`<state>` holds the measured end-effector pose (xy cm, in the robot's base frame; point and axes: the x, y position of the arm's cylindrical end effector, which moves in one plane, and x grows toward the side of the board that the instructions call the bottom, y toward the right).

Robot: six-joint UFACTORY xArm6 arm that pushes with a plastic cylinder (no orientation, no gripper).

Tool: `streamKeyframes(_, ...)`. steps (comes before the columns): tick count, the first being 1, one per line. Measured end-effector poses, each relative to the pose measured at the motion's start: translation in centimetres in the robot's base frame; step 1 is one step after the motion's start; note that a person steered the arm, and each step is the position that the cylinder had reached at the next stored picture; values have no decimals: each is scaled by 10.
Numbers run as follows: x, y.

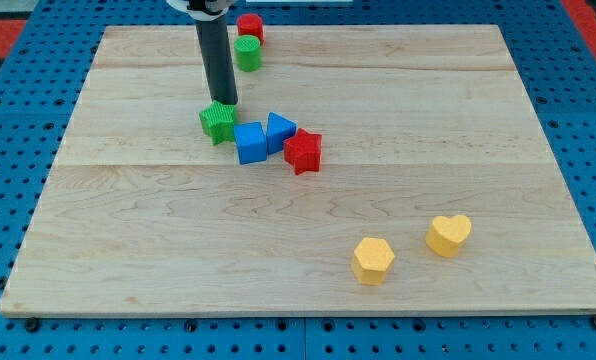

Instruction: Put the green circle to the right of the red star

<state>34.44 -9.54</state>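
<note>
The green circle [247, 52] stands near the view's top, just below and touching a red cylinder [250, 27]. The red star [303, 151] lies near the board's middle, right of a blue triangle [279, 131] and a blue cube [249, 142]. A green star [217, 122] sits at the left end of this cluster. My tip [224, 103] rests at the green star's top edge, below and left of the green circle.
A yellow hexagon [373, 260] and a yellow heart [448, 234] lie at the view's lower right. The wooden board [128, 250] sits on a blue pegboard.
</note>
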Motion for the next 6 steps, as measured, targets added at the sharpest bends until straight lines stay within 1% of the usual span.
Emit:
streamKeyframes(1, 1, -3)
streamKeyframes(2, 11, -34)
streamKeyframes(3, -1, -52)
streamKeyframes(4, -16, -36)
streamKeyframes(5, -13, -66)
streamKeyframes(6, 2, -80)
